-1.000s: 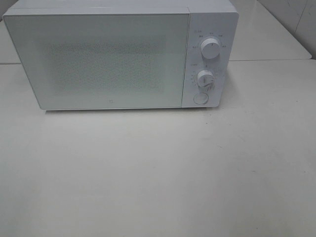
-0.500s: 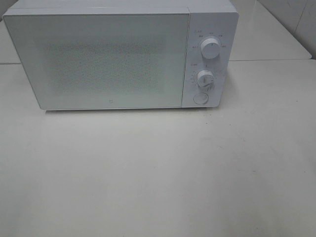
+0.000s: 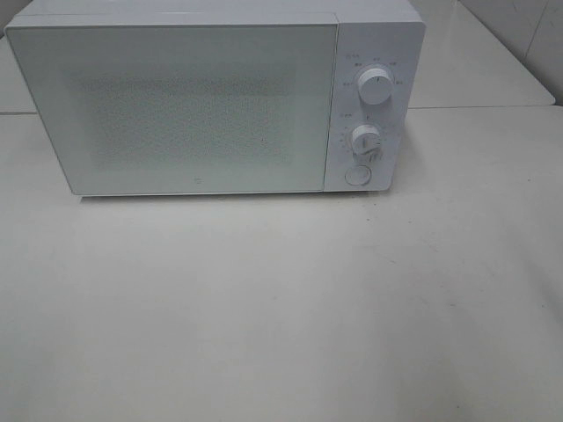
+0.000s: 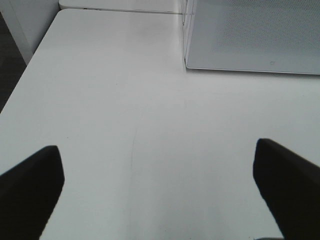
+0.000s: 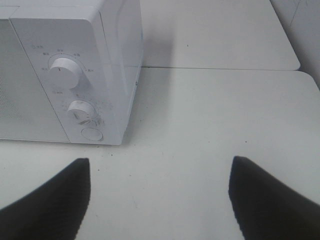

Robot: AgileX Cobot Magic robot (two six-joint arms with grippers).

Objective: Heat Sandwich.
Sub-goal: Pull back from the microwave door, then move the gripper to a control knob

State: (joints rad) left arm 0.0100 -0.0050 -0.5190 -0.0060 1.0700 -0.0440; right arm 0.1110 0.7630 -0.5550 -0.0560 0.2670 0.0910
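Observation:
No sandwich shows in any view. A white microwave point(image 3: 211, 97) stands at the back of the white table, its door point(image 3: 176, 110) shut and its frosted window showing nothing inside. Two round knobs point(image 3: 376, 88) point(image 3: 365, 139) and a round button point(image 3: 356, 175) sit on its right panel. My left gripper point(image 4: 156, 145) hovers open over bare table in front of the microwave's left corner point(image 4: 186, 62). My right gripper point(image 5: 160, 160) is open too, over the table to the right of the control panel point(image 5: 75, 90). Neither gripper appears in the exterior high view.
The white table point(image 3: 281, 308) stretches in front of the microwave. A second white surface point(image 3: 475, 61) joins it behind, at the right. In the left wrist view the table's edge drops to dark floor point(image 4: 7, 60).

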